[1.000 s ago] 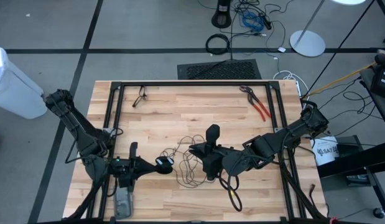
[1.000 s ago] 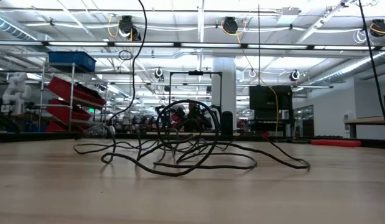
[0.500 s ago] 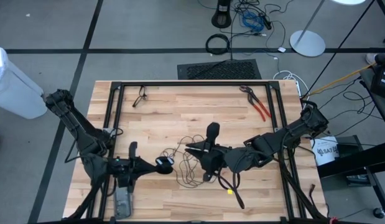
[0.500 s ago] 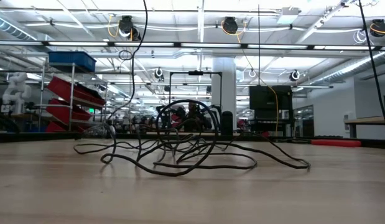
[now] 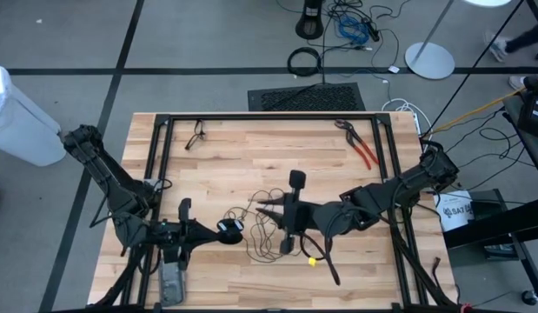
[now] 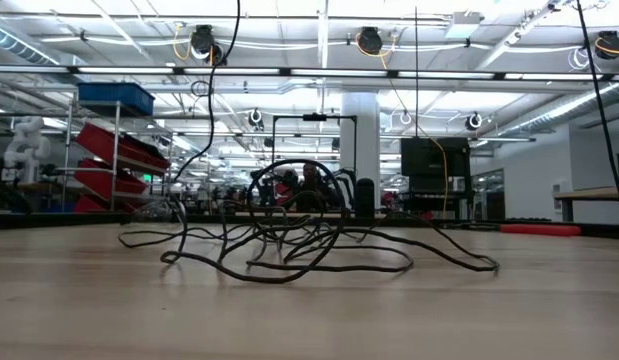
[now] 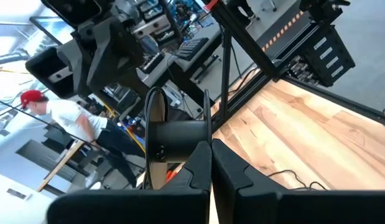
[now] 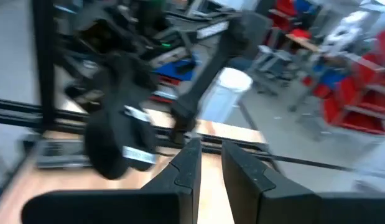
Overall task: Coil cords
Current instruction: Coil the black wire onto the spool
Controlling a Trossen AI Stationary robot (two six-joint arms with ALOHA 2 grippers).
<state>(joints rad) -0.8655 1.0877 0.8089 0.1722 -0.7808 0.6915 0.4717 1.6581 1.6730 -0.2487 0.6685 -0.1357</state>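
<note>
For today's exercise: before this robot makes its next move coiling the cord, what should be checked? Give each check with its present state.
1. Left gripper shut at the cord's left edge: ok.
2. Whether it really pinches the cord: cannot tell.
3. Right gripper over the tangle, fingers with a narrow gap: ok; cord between them: cannot tell.
4. Cord coiled: not ok, it lies in loose, tangled loops.
5. Red-handled pliers well away near the far edge: ok.
6. Whole cord on the table: not ok, one strand rises off it.
</note>
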